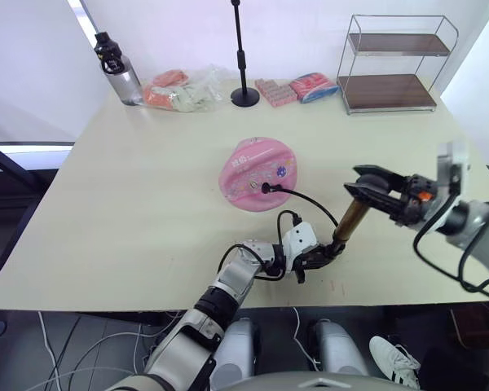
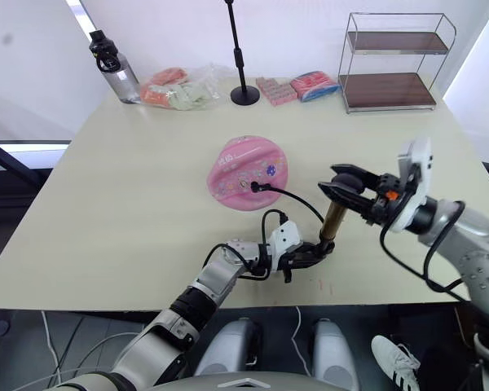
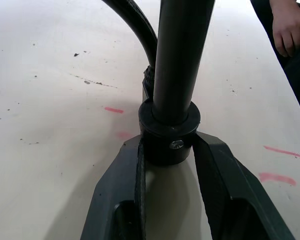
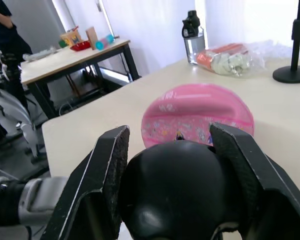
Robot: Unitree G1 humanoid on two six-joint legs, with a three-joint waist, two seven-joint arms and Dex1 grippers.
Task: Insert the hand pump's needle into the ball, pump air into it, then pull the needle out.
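The left gripper (image 1: 314, 259) is clenching the black base cap of the slim bronze-gold metal hand pump (image 1: 352, 218) near the front edge of the pale tabletop (image 1: 130, 212), one finger on each side of the cap. From that base the pump's long axis is leaning up and to the right, where the right gripper (image 1: 373, 189) is holding the black handle end between its two fingers. So the coming pumping stroke is likely running along that slanted line, right arm pulling away from the left arm's anchor. A thin black hose (image 1: 310, 199) is arcing from the base away to the left, ending at the pink rubber ball with small flower prints (image 1: 257, 173), which is lying flattened mid-table; the needle itself is too small to make out, though the fitting is touching the ball's near right side. The left wrist view is showing the cap's small screw (image 3: 177, 144), and the right wrist view is looking over the handle straight at the ball.
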